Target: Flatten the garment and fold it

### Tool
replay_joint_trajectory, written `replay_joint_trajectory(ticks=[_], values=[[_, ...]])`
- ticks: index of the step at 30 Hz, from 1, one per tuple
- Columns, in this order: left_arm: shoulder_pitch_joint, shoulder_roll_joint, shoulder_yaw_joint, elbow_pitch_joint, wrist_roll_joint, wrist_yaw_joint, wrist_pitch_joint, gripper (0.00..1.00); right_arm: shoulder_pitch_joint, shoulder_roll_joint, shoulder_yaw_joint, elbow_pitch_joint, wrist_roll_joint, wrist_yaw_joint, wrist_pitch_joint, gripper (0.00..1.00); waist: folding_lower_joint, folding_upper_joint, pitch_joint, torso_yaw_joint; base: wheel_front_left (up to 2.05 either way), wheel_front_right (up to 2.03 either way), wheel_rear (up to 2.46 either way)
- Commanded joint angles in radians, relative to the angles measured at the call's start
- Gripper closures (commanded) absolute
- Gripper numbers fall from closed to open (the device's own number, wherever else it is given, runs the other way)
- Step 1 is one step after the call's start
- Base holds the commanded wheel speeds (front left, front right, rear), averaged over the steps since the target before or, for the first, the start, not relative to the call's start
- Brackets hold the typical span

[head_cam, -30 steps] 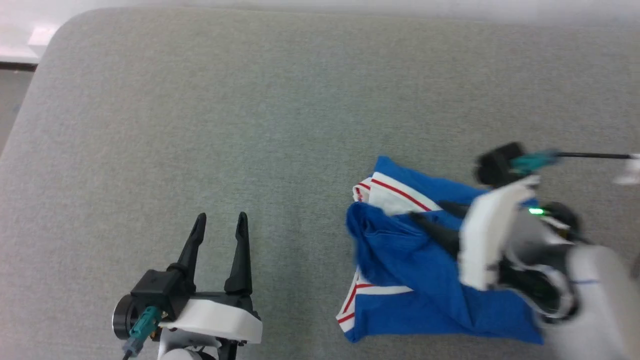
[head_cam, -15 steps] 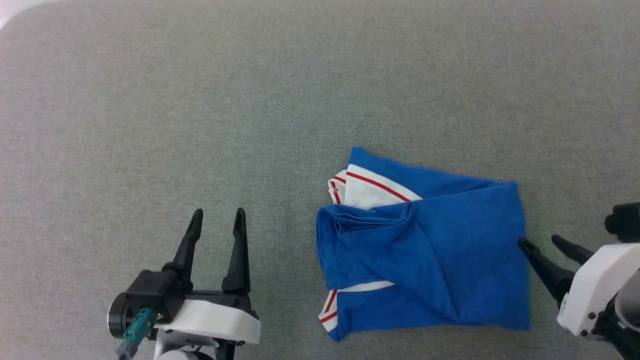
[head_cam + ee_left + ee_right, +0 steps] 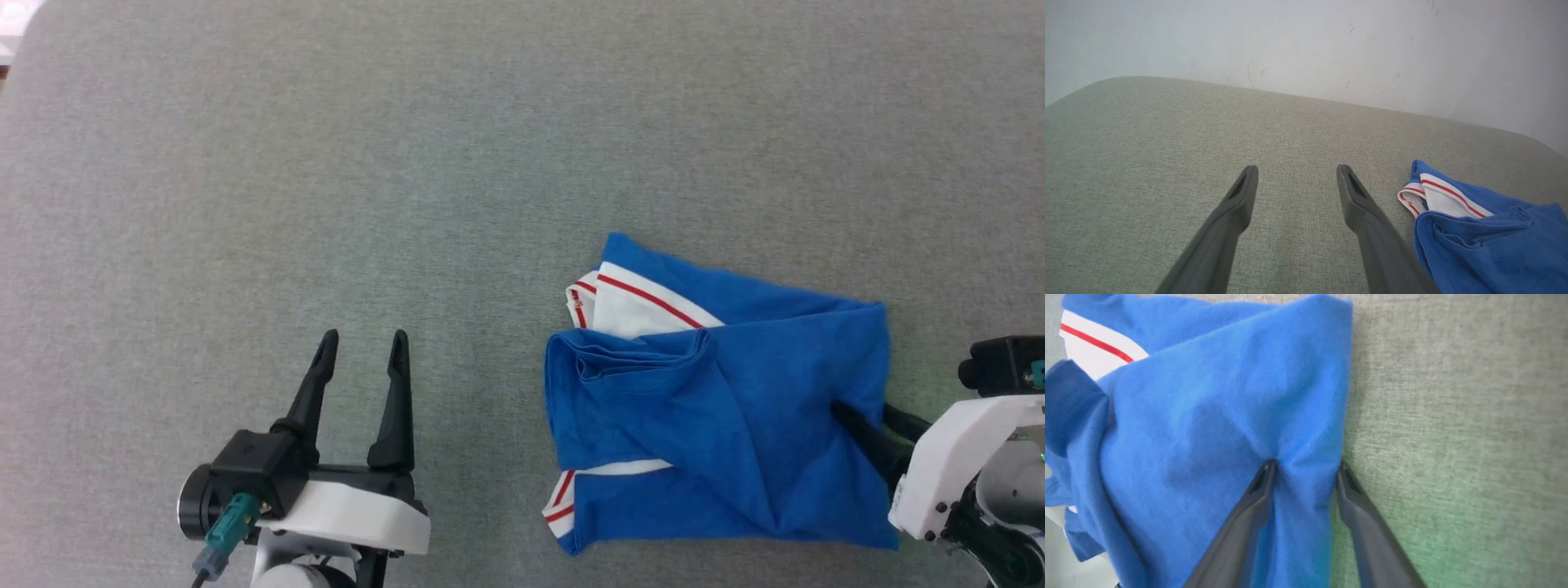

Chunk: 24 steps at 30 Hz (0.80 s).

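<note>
The garment [image 3: 718, 425] lies crumpled and partly folded on the grey surface, blue side up, with a white red-striped sleeve [image 3: 629, 306] showing at its upper left. My right gripper [image 3: 864, 410] reaches in from the right and straddles the garment's right edge. In the right wrist view its jaws [image 3: 1306, 464] stand apart with a ridge of blue cloth [image 3: 1208, 416] bunched between them, one finger on the cloth and one on the surface beside it. My left gripper [image 3: 363, 336] is open and empty, well left of the garment [image 3: 1486, 237], its fingers [image 3: 1241, 196] over bare surface.
A grey-green fabric surface [image 3: 408, 163] spreads wide around the garment, with a rounded far-left corner [image 3: 24, 33]. A pale wall [image 3: 1306, 41] rises behind its far edge.
My right gripper pulled back off the garment to its right side, then pushed its fingers onto the right edge. The head camera shifted. The left gripper stayed put.
</note>
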Motion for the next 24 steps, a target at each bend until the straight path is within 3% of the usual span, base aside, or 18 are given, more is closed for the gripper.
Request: replay_joint_trajectory(ticks=[1,12,24], values=[[-0.016,0.006,-0.003,-0.004,0.010,0.006,0.002,0.00,0.003,0.012,0.033,0.038,0.009,-0.001,0.011,1.00,0.0000,0.0000,-0.007,0.007,0.00,0.00,0.00],[0.008,0.016,-0.015,-0.001,0.006,0.012,0.019,0.00,-0.051,-0.064,0.073,0.012,-0.020,-0.001,-0.069,1.00,0.0000,0.0000,-0.095,-0.070,0.00,0.00,0.00],[0.007,0.030,-0.022,0.005,-0.006,0.005,0.045,0.00,-0.246,-0.226,0.304,0.086,-0.061,-0.001,-0.095,1.00,0.0000,0.0000,-0.155,-0.247,0.00,0.00,0.00]])
